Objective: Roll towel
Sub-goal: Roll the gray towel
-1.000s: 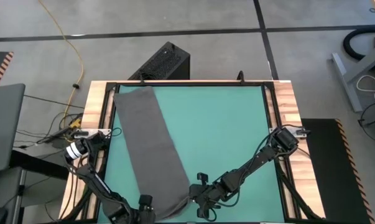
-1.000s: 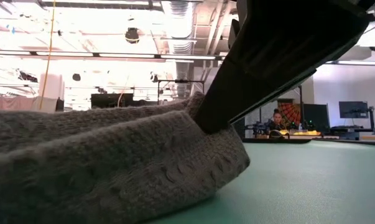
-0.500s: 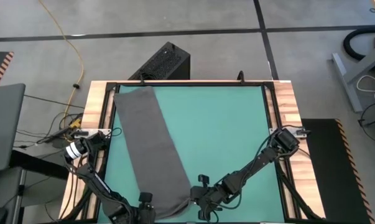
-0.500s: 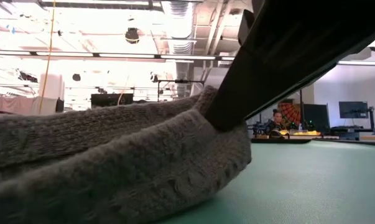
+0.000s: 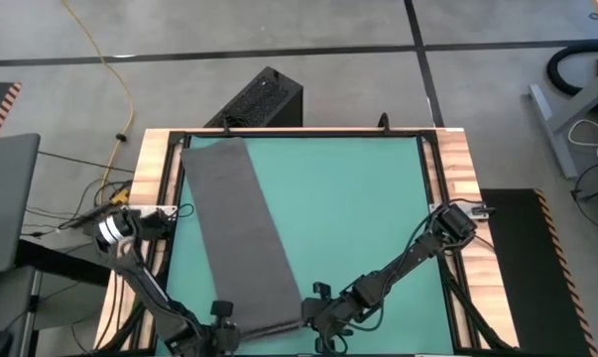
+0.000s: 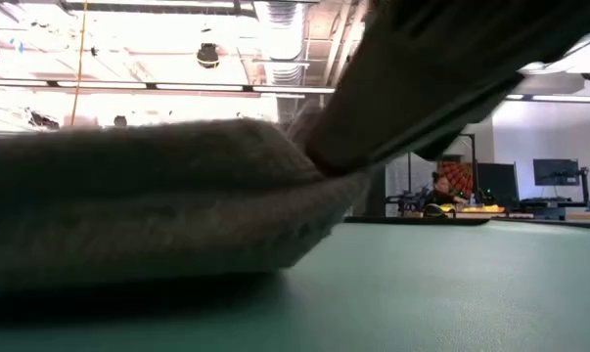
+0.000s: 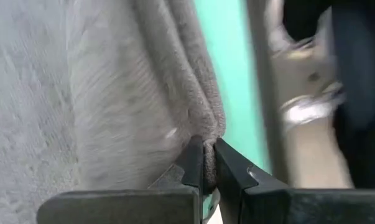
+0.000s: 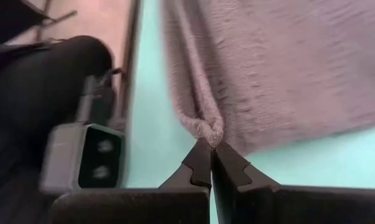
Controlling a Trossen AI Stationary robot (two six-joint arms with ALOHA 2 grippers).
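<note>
Lying flat as a long diagonal strip, the dark grey towel (image 5: 237, 230) runs from the bench's far left corner down to the near edge, on the green mat (image 5: 358, 218). Its near end is bunched into a low fold, lifted slightly off the mat in the low view.

Left hand (image 5: 219, 319) sits at the near-left corner of that end. Fingers (image 7: 193, 165) pressed together, pinching the towel's folded edge; the cloth ridge runs right into the gap between them in the left wrist view.

Right hand (image 5: 313, 312) is at the near-right corner of the same end, just beside the left one. Fingers (image 8: 201, 163) closed, tips nipping the small rolled lip of the towel edge.

Both arms reach in from the left and right sides of the bench (image 5: 457, 164), low over the mat. Rest of the towel is smooth and unrolled. Person seated far back in the room (image 6: 437, 188), clear of the rig.
</note>
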